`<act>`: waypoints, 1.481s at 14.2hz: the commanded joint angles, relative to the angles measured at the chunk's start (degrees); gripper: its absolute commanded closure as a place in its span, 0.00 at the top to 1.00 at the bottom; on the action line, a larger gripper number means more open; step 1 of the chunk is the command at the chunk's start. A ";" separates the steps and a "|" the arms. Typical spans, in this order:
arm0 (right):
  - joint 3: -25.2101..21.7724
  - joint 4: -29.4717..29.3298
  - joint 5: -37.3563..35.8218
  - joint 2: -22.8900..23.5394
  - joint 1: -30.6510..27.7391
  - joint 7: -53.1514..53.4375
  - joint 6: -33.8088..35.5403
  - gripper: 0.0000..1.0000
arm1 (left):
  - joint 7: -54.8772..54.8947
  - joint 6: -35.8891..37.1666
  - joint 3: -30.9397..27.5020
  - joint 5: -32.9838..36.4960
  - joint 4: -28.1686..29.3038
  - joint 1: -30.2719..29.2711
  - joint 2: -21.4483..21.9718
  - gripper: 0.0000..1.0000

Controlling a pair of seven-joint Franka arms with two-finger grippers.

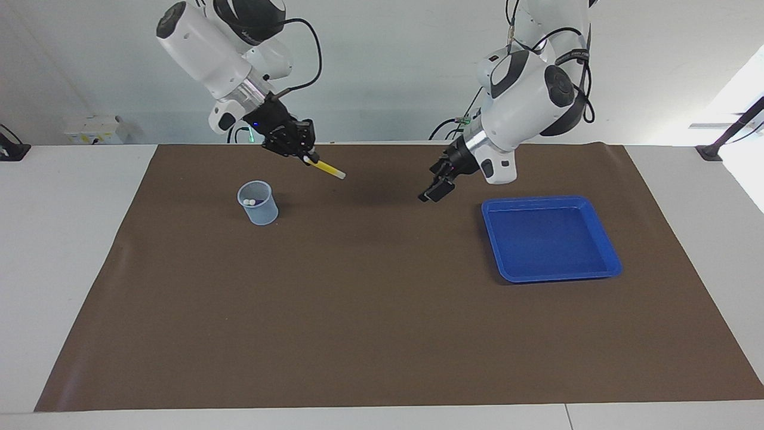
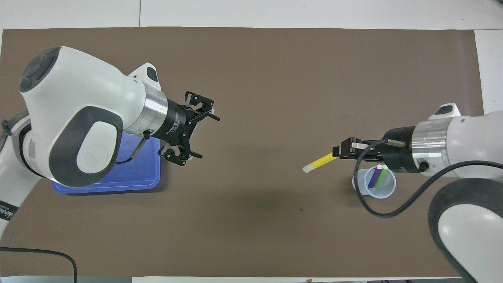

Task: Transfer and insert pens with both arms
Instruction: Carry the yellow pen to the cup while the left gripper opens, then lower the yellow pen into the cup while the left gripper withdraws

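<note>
Presently the right end effector (image 1: 305, 156) is clamped on one end of the yellow pen (image 1: 328, 169), held in the air above the brown mat (image 1: 382, 310) on the worktop, beside and above the clear cup (image 1: 258, 203) that stands toward the right arm's end. The pen's long axis runs from those fingers toward the mat's middle, its pale tip free and tilted slightly downward, away from the cup. The purple pen (image 2: 373, 176) and green pen (image 2: 380, 177) stand in the cup already. To insert, the yellow pen must probably swing back over the cup's mouth. The left end effector (image 2: 188, 130), jaws spread and empty, moves above the mat beside the blue tray (image 1: 549, 239).
</note>
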State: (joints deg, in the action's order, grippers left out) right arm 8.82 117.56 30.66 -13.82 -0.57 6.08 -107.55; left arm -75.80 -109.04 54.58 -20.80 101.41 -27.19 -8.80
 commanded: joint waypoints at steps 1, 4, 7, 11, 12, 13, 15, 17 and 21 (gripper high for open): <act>0.67 -1.28 -9.17 0.99 -3.20 -10.61 4.71 0.00 | 9.69 3.22 -0.18 9.42 -0.43 -1.29 0.98 1.00; 0.67 -0.50 -17.38 0.55 -3.38 -15.73 5.07 0.00 | 15.92 6.73 -0.27 12.62 -1.91 -4.18 0.63 1.00; 0.76 0.65 -21.60 0.81 -4.43 -20.82 3.32 0.00 | 24.46 11.21 -0.36 15.86 -4.29 -5.51 0.54 1.00; 0.76 2.05 -23.54 0.99 -4.44 -21.98 1.29 0.00 | 34.11 15.60 -0.44 19.65 -7.18 -5.51 0.72 1.00; 0.76 2.23 -23.63 0.99 -4.52 -23.11 1.11 0.00 | 37.28 17.44 -1.40 20.96 -8.76 -4.81 0.63 1.00; 0.76 2.58 -23.63 1.07 -4.61 -23.82 0.85 0.00 | 40.35 19.64 -3.50 22.45 -10.17 -2.89 0.63 1.00; 0.76 4.07 -23.63 0.90 -4.61 -24.09 -0.20 0.00 | 46.86 23.42 -13.05 23.35 -12.63 5.87 1.15 1.00; 0.76 5.39 -23.63 0.64 -4.61 -24.44 -0.55 0.00 | 53.01 27.02 -26.04 23.43 -14.83 17.19 1.68 1.00; 0.76 9.43 -23.63 0.55 -6.54 -27.60 -5.20 0.00 | 66.03 31.08 -47.97 23.17 -17.04 32.89 4.67 1.00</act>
State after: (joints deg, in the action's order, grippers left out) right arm 8.95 123.90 7.78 -12.29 -4.90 -18.35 -109.77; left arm -15.48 -80.62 15.12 1.61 85.16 -0.38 -6.43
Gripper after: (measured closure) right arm 0.828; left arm 0.000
